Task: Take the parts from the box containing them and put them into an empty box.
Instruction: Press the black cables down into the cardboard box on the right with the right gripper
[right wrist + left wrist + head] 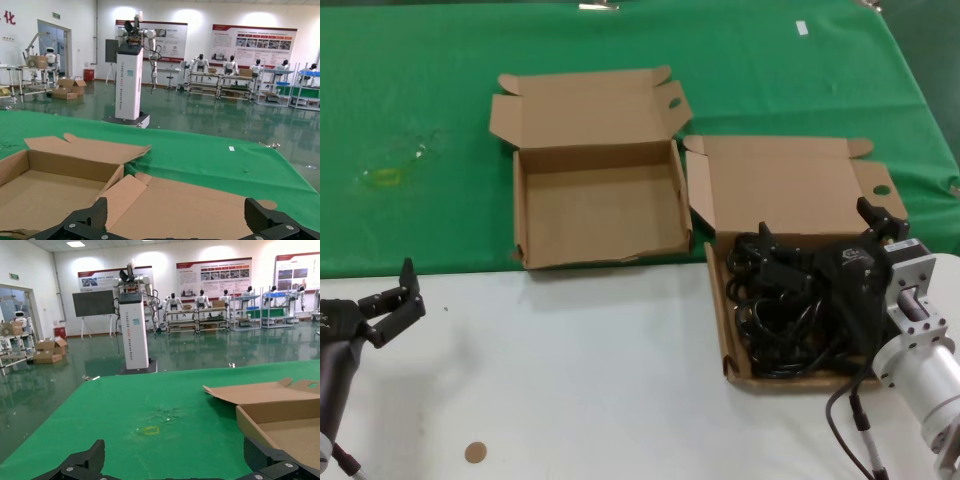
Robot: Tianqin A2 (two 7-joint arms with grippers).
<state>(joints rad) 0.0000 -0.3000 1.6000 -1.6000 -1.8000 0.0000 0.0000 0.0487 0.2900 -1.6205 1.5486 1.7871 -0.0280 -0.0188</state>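
Green cloth is covering the far part of the table, and we are seeing bare white tabletop nearer the robot. At the far left, the black left gripper is hanging over the white surface near the table's edge, its fingers spread apart and grasping nothing, well apart from both boxes. A small round brown spot is lying on the white surface in front of it.

Moving right, the empty shallow brown cardboard box is resting on the green cloth, its hinged lid with an oval hole lying open behind it and its walls standing upright.

Just beside it to the right, the second brown cardboard mailer box is sitting partly on the cloth and partly on the white surface, lid folded back. Inside it, a tangle of black looped power cords is filling the tray.

At the far right, the right gripper is reaching over that box, its black fingers spread wide above the cords, and we cannot tell whether they are touching any cable.
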